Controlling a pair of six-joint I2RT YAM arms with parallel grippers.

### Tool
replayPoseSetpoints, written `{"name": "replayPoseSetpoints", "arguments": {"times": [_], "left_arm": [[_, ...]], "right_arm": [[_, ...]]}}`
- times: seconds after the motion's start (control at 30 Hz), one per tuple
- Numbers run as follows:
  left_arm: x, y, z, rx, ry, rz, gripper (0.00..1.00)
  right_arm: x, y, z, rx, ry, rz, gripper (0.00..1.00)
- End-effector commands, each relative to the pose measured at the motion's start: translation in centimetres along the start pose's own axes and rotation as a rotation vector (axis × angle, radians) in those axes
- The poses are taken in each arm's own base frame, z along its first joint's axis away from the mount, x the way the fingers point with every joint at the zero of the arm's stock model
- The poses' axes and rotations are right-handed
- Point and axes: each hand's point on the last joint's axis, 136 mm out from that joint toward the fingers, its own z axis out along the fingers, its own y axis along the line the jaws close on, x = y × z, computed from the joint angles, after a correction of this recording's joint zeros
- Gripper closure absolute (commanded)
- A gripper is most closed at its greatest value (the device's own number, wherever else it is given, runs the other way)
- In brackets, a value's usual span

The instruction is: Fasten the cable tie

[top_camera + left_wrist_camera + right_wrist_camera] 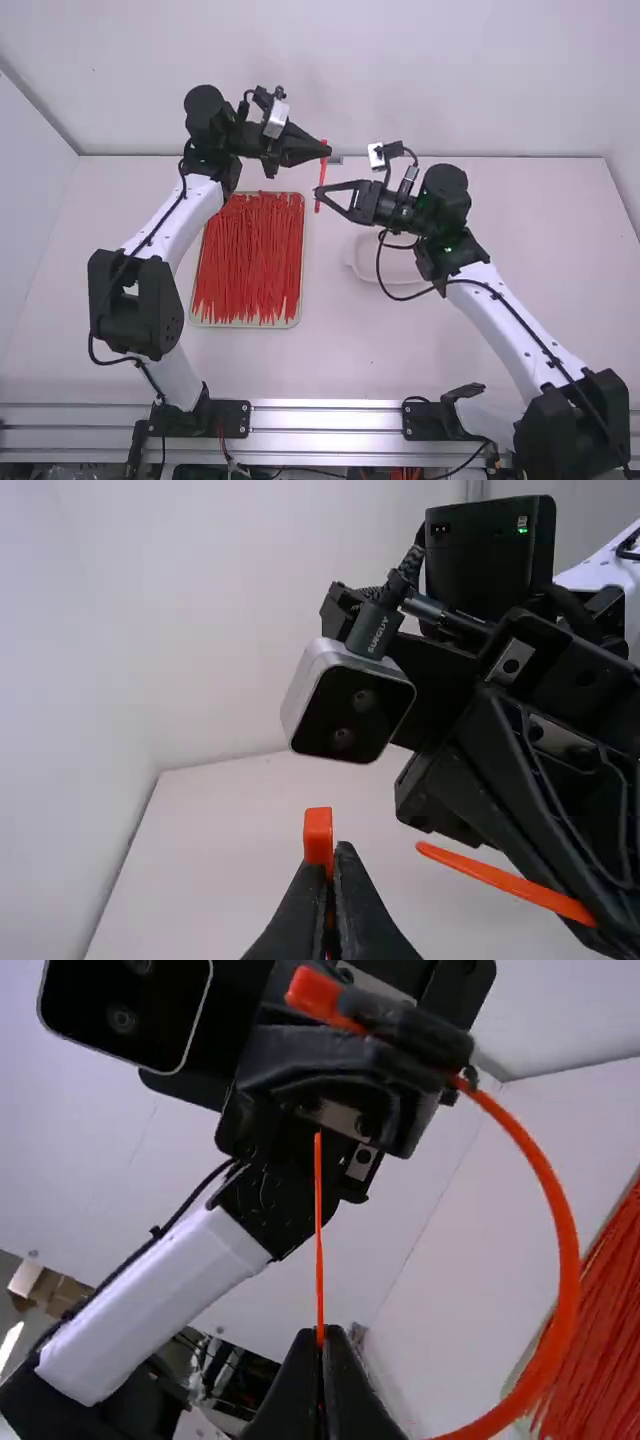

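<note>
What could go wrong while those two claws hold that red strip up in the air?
The right gripper pinches the thin tail of the cable tie, with a long free stretch sticking out. That stretch could bend or miss the small head held in the left gripper. The tie is bowed into a springy loop, so it might slip from either grip and drop to the table.

— Did we find any writing we could read?
— Hardly. We saw one short line of pale print on the dark grey plug (377,630) of a braided cable, above the silver-cased wrist camera (345,705). We could not read it with certainty.
</note>
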Motion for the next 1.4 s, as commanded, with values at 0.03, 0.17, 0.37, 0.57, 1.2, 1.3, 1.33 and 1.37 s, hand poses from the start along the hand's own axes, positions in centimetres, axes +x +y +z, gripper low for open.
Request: {"name": "replayPoseSetpoints", "arguments": {"times": [0.03, 0.17, 0.37, 0.57, 1.2, 1.3, 1.33, 1.37], "left_arm": [[0.8, -0.6, 0.2, 0.025, 0.002, -0.005, 0.98], [1.2, -0.8, 0.3, 0.029, 0.001, -0.004, 0.98], [1.3, -0.6, 0.1, 0.023, 0.002, -0.002, 0.98], [1.3, -1.0, 0.9, 0.043, -0.001, -0.008, 0.98], [1.1, -1.3, 1.4, 0.056, -0.004, 0.006, 0.98], [1.0, -1.3, 1.4, 0.055, -0.004, 0.007, 0.98], [1.0, -1.2, 1.3, 0.052, -0.004, 0.011, 0.98], [1.0, -1.2, 1.2, 0.051, -0.003, 0.011, 0.99]], "right_arm": [[0.9, 0.4, 0.4, -0.020, 0.029, 0.026, 1.00], [0.6, 0.4, 0.3, -0.023, 0.021, 0.016, 1.00], [-0.1, 0.1, -0.2, -0.015, -0.001, 0.034, 1.00], [-0.2, 0.1, -0.2, -0.013, -0.005, 0.037, 1.00], [-0.3, 0.0, -0.1, -0.005, -0.016, 0.032, 1.00], [-0.3, 0.0, -0.1, -0.006, -0.016, 0.032, 1.00], [-0.3, 0.0, -0.1, -0.005, -0.016, 0.032, 1.00], [-0.3, 0.0, -0.1, -0.005, -0.016, 0.032, 1.00]]}}
